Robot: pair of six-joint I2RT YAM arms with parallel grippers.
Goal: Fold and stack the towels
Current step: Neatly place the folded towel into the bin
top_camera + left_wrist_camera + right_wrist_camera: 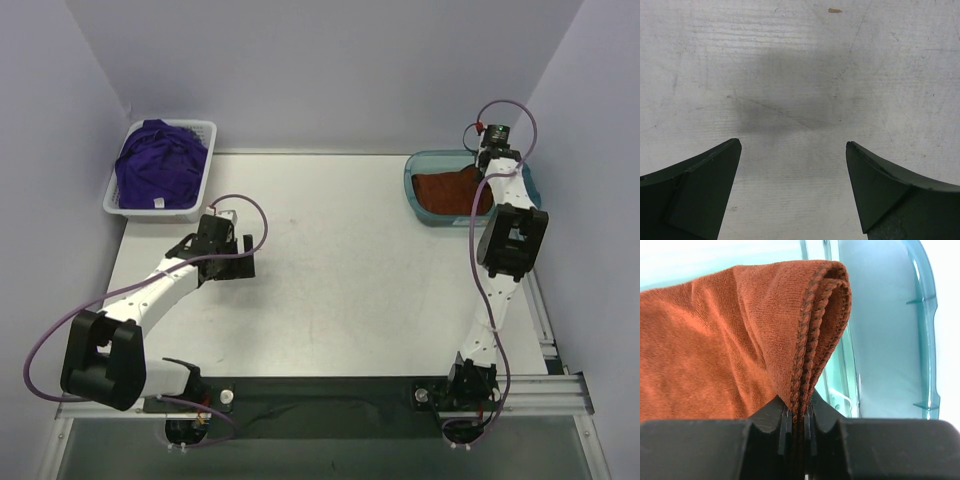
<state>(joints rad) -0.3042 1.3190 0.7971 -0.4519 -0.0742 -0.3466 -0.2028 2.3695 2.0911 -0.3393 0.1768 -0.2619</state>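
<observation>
White table (340, 260), far right: right gripper (799, 412) pinches hem of rust-orange towel (715, 340) over teal tray (880, 315); left gripper (793, 144) gapes near basket (205, 128) of purple towels (160, 165).

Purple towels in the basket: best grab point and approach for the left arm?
Probably a raised fold on top of the purple heap, coming straight down. The basket walls close off the sides, and the heap is crumpled with no clean edge or corner showing. The left gripper is open over bare table just beside the basket, so it looks free to take it.
</observation>
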